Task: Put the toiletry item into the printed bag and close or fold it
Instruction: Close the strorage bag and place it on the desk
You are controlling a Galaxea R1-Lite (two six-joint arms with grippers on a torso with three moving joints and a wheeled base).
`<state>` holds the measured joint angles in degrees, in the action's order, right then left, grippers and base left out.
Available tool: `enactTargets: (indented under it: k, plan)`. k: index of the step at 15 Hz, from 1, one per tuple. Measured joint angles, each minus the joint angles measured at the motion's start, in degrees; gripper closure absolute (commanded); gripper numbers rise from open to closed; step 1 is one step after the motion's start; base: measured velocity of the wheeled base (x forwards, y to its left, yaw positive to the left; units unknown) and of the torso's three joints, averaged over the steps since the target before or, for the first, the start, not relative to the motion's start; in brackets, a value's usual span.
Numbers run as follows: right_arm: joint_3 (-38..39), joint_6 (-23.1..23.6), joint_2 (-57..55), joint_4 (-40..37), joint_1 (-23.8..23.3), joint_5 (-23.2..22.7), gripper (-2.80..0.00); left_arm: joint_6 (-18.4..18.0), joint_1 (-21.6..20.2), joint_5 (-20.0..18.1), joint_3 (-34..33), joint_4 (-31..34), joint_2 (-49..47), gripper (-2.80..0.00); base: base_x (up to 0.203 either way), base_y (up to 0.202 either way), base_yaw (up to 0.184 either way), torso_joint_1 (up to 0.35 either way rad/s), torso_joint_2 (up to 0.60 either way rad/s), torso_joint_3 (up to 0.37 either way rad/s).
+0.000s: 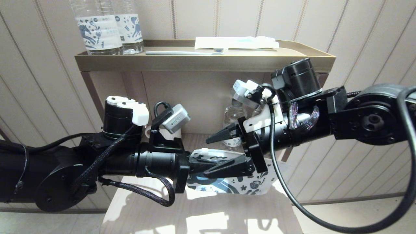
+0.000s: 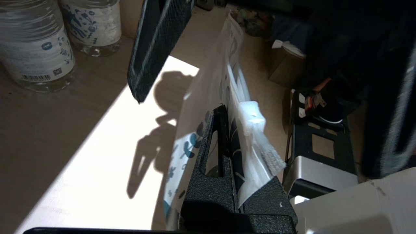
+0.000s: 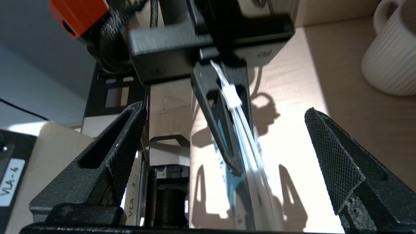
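Note:
The printed bag, white with blue doodles, hangs upright just above the wooden shelf. My left gripper is shut on its top edge, right beside the white zip slider. In the left wrist view the fingers pinch the printed bag next to the slider. My right gripper is open, its two fingers straddling the bag's top edge without touching it. From the right wrist, that gripper frames the bag. A toiletry item, a pale toothbrush, lies on the upper tray.
The brass tray also carries two water bottles and a flat white packet. Another bottle stands at the back of the lower shelf, and a white ribbed mug sits nearby.

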<state>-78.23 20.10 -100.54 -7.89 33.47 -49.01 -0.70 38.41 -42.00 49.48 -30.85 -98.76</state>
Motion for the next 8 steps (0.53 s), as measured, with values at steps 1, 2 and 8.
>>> enactTargets:
  k: [1, 2, 8]
  plan:
    - [0.7, 0.3, 0.1, 0.0, -0.2, 0.0, -2.80, -0.1, 0.0, 0.0, 0.0, -0.1, 0.1, 0.00, 0.000, 0.000, 0.000, 0.000, 0.00, 0.000]
    - [1.0, 0.3, 0.1, 0.0, -0.3, -0.1, -2.80, -0.1, 0.0, 0.0, 0.0, -0.1, 0.1, 0.00, 0.000, 0.000, 0.000, 0.000, 0.00, 0.000]
    - [-0.8, 0.0, 0.3, 0.0, -0.1, -0.2, -2.80, -0.1, 0.0, -0.1, -0.3, 0.0, 0.1, 0.00, 0.000, 0.000, 0.000, 0.000, 0.00, 0.000]
